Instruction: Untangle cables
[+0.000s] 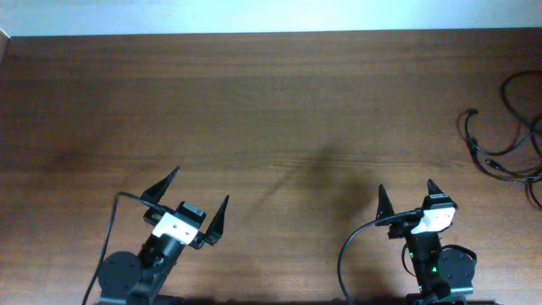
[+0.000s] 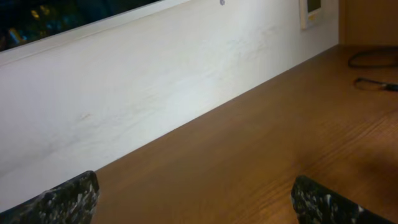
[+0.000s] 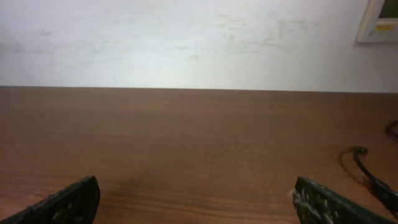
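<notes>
- Left end effector (image 1: pixel 202 183): jaws spread wide, nothing between them. It sits at the near left of the worktop (image 1: pixel 271 110), angled toward the far right.
- Left wrist view: both fingers (image 2: pixel 62 200) show only as dark mottled tips in the bottom corners, with bare brown wood between them.
- Right end effector (image 1: pixel 406 184): jaws also wide apart and gripping nothing. It is at the near right of the worktop, pointing roughly straight toward the far edge.
- Right wrist view: its fingertips (image 3: pixel 336 202) are low in the frame, with open wood grain between them and no contact with anything.
- The cables (image 1: pixel 491 162): thin black cords bunched at the far right edge of the worktop, in loose overlapping loops that run partly out of the overhead frame. They are well apart from the left end effector and nearer the right one, beyond it and to its right, not touching it.
- Left wrist view picks the cables (image 2: pixel 372 83) up in the upper right, lying flat on the wood, with one plug end just at the frame edge.
- Right wrist view shows one cord (image 3: pixel 368 174) curving in from the right margin, with a hooked end lying on the wood.
- How the loops cross each other cannot be made out.
- A pale wall (image 3: pixel 186 43) runs along the far side of the worktop, with a small light panel (image 3: pixel 380 22) mounted on it at the right.
</notes>
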`<state>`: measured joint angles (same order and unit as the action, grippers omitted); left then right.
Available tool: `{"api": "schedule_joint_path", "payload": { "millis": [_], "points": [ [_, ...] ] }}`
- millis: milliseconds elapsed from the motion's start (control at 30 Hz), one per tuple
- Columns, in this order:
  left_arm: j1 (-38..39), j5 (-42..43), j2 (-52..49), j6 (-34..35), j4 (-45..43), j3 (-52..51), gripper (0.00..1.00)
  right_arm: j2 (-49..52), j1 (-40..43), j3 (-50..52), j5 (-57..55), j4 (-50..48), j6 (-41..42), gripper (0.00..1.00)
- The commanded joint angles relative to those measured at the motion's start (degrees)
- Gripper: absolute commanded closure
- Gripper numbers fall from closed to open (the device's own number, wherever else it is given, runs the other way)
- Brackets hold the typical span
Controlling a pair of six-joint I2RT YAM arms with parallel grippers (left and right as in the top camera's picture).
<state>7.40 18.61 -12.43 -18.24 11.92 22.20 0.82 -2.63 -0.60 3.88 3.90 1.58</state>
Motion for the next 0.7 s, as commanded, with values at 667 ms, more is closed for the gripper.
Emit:
{"api": "schedule_joint_path", "payload": {
  "millis": [667],
  "points": [
    [-2.4, -17.4, 12.1, -0.7, -3.9, -20.1, 0.01, -0.5, -0.3, 0.3, -0.1, 0.3, 0.6, 0.01]
  ]
}}
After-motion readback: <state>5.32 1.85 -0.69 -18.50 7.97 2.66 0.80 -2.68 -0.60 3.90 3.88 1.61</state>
